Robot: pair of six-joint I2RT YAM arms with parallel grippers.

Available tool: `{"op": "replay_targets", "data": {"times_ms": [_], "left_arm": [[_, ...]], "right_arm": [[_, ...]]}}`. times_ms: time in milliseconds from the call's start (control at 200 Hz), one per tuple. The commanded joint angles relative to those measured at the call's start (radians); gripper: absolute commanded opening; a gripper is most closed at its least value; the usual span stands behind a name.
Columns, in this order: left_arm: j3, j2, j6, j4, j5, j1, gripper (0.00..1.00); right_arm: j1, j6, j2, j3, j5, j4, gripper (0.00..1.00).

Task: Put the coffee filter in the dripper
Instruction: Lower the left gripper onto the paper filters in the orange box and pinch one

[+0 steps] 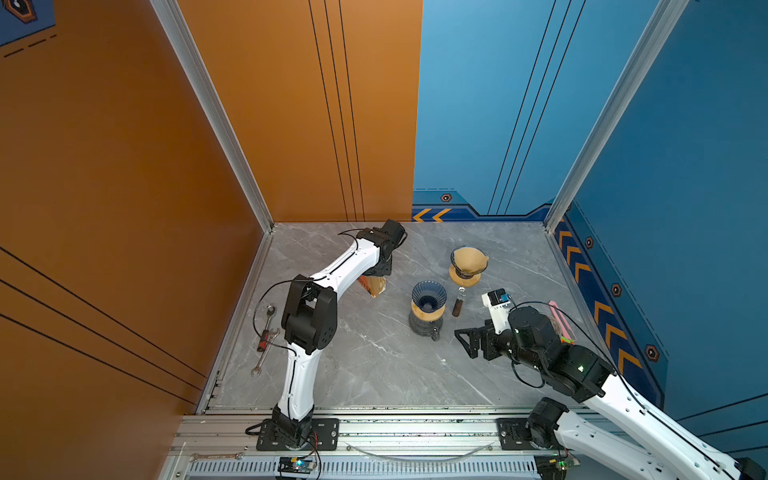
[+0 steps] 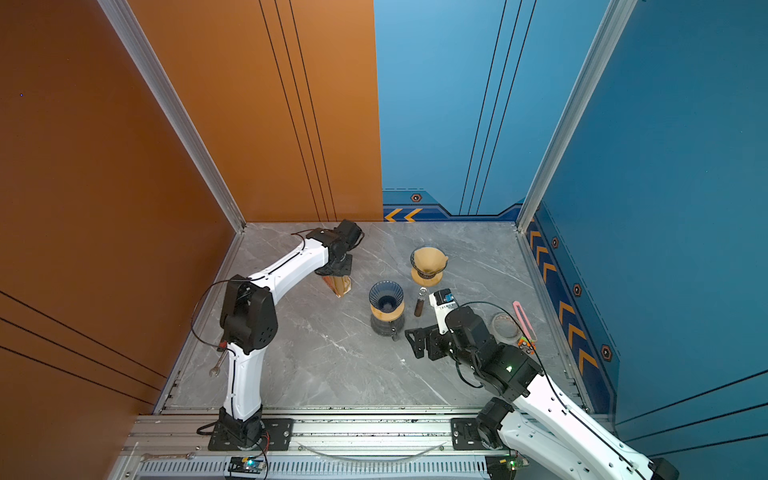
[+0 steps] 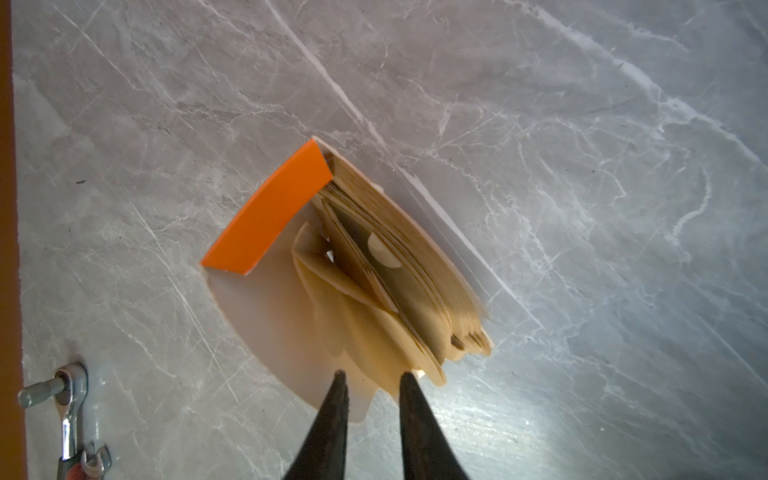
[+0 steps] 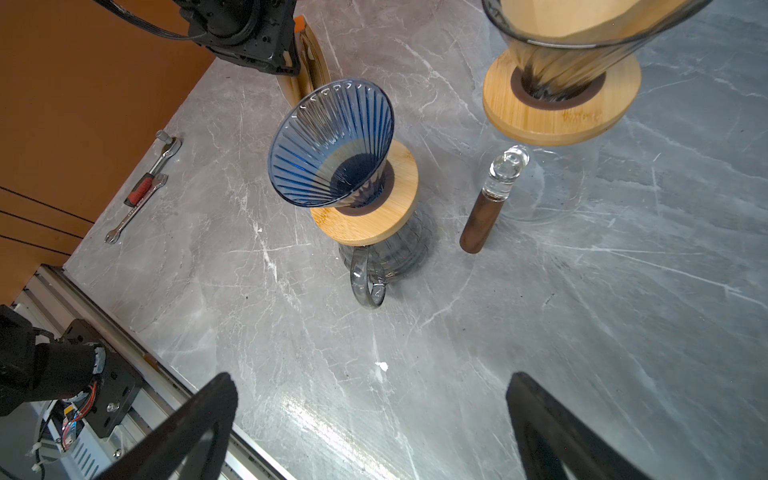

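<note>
1. Your left gripper (image 3: 372, 376) hangs over the stack of coffee filters (image 3: 399, 266). Its two dark, tapered fingers stand a narrow gap apart, and the blurred edge of one loose filter (image 3: 353, 328) shows in that gap. You cannot tell whether the tips pinch the paper.
2. The filters are thin, tan, fan-shaped paper, packed on edge in a sleeve with a smooth orange flap (image 3: 270, 212). The loose filter bulges out from the front of the stack.
3. In both top views the stack sits left of the table's centre, directly under the left gripper and well apart from the dripper (image 1: 429, 293).
4. The dripper is a see-through blue cone, finely ribbed down to its dark throat, with its mouth upward. It is seated in a round bamboo collar (image 4: 386, 224) on a smoky glass carafe (image 4: 399, 257) with a loop handle. You find it mid-table in both top views.
5. Up and to the right of it stands a second dripper (image 1: 468, 259), lined with tan paper, on its own bamboo disc.
6. Between the two lies a stopper (image 4: 478, 216), with a clear glass knob on a dark brown cylinder.
7. Your right gripper (image 4: 371, 376) has its black fingers spread wide over bare marble. In a top view it sits lower right of the dripper.
8. The table (image 1: 374, 365) is glossy grey veined marble. Steel wrenches (image 1: 266, 332) lie by its left edge.
</note>
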Motion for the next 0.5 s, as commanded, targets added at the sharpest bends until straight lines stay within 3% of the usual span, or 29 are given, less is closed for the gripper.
{"op": "replay_targets", "data": {"times_ms": [0, 496], "left_arm": [[0.017, 0.025, -0.021, -0.011, -0.024, -0.005, 0.25], [0.011, 0.055, -0.011, -0.011, -0.059, -0.001, 0.23]], "right_arm": [[0.004, -0.004, -0.002, -0.008, 0.02, -0.03, 1.0], [0.0, -0.008, 0.008, -0.012, 0.016, -0.025, 1.0]]}}
